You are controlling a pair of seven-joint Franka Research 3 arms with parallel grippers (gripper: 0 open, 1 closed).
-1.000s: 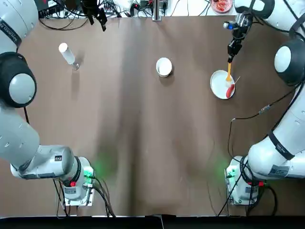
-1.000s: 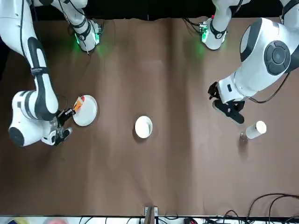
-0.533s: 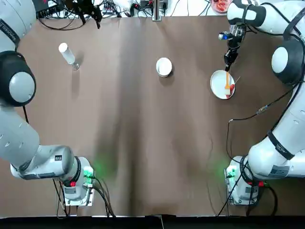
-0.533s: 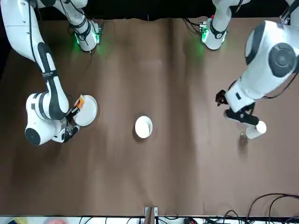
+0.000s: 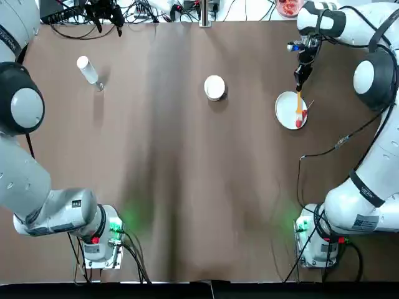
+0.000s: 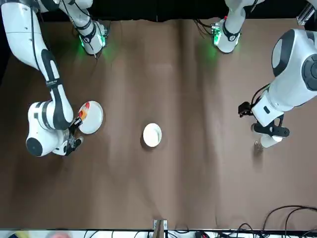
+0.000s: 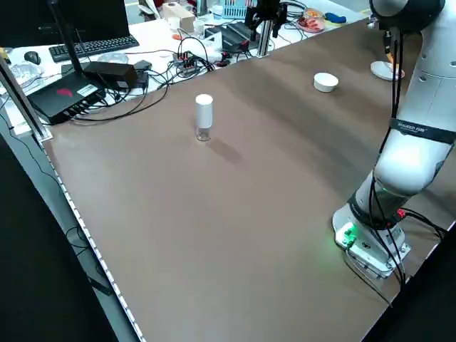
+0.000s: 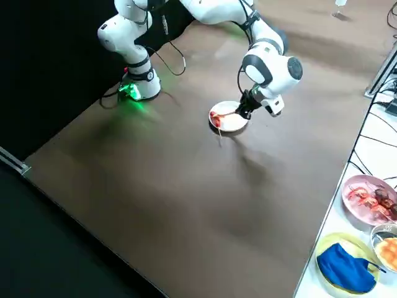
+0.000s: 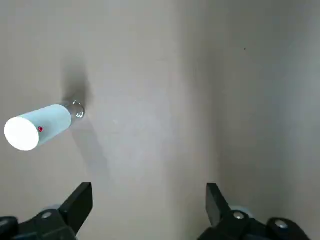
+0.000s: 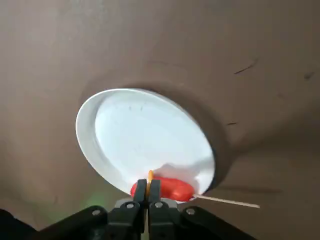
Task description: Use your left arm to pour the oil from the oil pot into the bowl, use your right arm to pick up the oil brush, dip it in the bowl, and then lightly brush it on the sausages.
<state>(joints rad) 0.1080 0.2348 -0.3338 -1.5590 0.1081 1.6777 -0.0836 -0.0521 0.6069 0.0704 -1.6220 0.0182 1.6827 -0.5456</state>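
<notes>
The right pincer, closed on the thin yellow-orange oil brush, holds it over the flat white plate at the table's two o'clock, bristles by the small red sausage. The brush looks light and slim, so pinching its handle end seems best. The left pincer hangs open near the white cylindrical oil pot.

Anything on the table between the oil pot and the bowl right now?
Nothing: in the top view the stretch from the oil pot to the bowl is bare brown table. The left side view shows the same.
</notes>
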